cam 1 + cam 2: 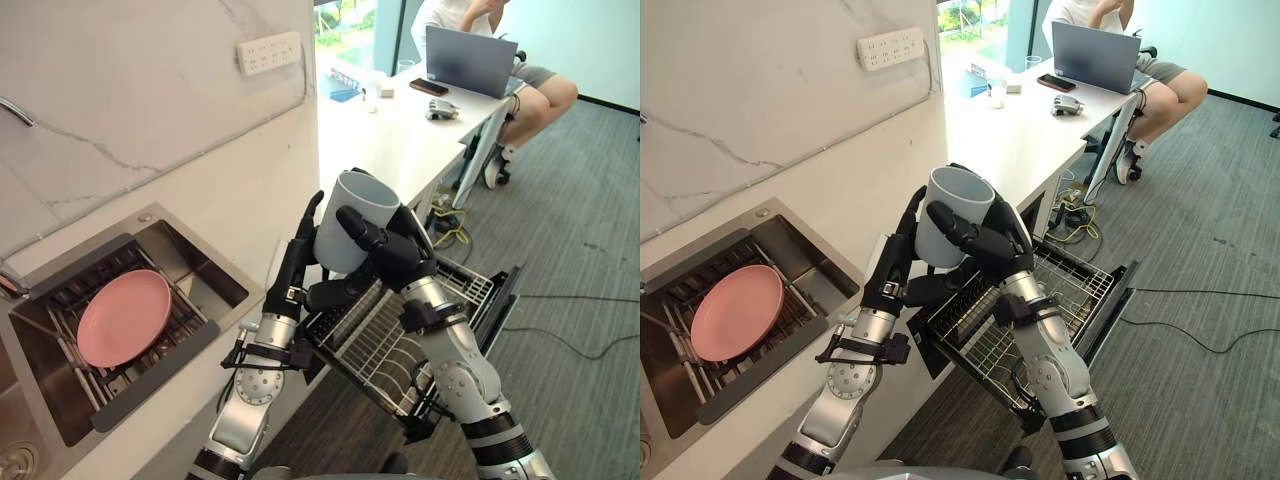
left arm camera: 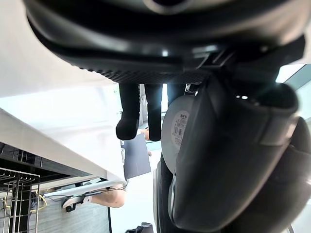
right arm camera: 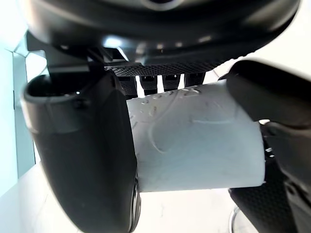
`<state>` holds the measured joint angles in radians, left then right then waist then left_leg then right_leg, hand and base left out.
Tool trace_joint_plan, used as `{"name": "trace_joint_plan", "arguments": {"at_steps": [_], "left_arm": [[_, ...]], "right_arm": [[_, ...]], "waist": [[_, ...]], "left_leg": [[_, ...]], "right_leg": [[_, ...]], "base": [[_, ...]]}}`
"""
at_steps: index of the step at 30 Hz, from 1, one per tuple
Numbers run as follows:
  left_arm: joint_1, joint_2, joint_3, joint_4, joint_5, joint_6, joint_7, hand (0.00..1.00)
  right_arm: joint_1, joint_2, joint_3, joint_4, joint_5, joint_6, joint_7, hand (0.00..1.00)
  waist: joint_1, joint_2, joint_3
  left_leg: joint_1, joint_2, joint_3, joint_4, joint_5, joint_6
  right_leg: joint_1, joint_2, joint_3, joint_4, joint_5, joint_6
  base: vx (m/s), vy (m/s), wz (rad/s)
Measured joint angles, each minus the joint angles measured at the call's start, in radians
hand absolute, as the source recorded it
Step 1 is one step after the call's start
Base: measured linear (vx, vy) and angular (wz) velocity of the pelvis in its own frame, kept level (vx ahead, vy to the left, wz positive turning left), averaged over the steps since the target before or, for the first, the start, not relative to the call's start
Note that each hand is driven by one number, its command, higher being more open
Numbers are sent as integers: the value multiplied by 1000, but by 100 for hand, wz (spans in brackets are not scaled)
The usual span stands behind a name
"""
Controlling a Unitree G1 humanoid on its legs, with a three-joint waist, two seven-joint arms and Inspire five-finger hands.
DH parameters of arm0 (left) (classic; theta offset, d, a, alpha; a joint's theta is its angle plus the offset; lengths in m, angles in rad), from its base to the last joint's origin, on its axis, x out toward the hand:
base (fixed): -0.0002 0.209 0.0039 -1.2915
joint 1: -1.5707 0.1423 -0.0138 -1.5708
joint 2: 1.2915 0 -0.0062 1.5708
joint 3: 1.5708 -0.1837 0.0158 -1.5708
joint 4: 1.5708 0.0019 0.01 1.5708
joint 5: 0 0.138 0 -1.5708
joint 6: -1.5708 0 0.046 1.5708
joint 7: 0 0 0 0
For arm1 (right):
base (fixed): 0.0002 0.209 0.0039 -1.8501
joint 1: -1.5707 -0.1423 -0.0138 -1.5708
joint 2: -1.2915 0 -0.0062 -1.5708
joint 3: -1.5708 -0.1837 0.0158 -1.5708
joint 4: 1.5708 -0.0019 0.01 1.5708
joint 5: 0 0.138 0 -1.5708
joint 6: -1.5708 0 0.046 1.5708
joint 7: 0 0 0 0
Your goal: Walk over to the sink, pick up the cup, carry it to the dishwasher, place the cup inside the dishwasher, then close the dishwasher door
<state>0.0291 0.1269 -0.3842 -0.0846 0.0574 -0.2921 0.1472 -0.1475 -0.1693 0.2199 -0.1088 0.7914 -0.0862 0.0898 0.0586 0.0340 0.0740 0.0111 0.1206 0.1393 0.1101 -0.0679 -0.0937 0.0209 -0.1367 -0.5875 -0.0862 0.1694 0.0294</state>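
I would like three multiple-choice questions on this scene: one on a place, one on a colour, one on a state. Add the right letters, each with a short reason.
1. Where is the cup?
A. In the sink
B. Held above the dishwasher rack
C. On the desk

2. What colour is the plate in the sink?
A. Pink
B. Green
C. Black

3. How is the dishwasher?
A. Shut
B. Open, rack out
C. Open, rack pushed in

Answers:
1 B: the right hand curls round the cup over the dishwasher rack, with the left hand against its side.
2 A: the plate is plainly pink.
3 B: the wire rack stands pulled out.
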Motion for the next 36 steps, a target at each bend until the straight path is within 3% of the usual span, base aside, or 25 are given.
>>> {"name": "trace_joint_plan", "arguments": {"at_steps": [10,16,19,22,27,36], "left_arm": [[29,-6,-24,2,1,62,9,100],[79,-19,105,2,-3,75,21,100],[96,-27,137,2,-73,97,-13,100],[130,-37,137,5,-199,158,-111,100],[147,-53,144,9,-324,155,-175,100],[184,-28,108,60,-510,47,-359,100]], "right_arm": [[-3,46,-84,-32,-49,-76,-78,0],[10,42,-315,-44,-48,-110,-92,0],[57,41,-392,-73,-48,-116,-93,0],[114,42,-441,-73,-53,-115,-92,0],[157,41,-491,-69,-89,-110,-92,0],[162,38,-485,112,-89,-91,-96,0]], "waist": [[-2,0,0],[-7,0,0],[-17,0,0],[-27,1,0],[-29,6,-1],[-30,7,-1]], "left_leg": [[2,0,2,-1,0,1],[7,0,8,-5,1,1],[8,0,9,-7,1,1],[8,0,10,-7,0,1],[7,0,11,-11,0,2],[6,-4,6,-27,4,4]], "right_leg": [[0,0,1,0,0,0],[0,0,7,0,0,1],[0,0,8,0,0,1],[0,-1,8,0,0,2],[-3,-1,8,0,-3,6],[-7,-8,1,0,-5,12]], "base": [[0,0,0],[0,0,-1],[0,0,0],[0,0,0],[0,0,0],[14,12,2]]}}
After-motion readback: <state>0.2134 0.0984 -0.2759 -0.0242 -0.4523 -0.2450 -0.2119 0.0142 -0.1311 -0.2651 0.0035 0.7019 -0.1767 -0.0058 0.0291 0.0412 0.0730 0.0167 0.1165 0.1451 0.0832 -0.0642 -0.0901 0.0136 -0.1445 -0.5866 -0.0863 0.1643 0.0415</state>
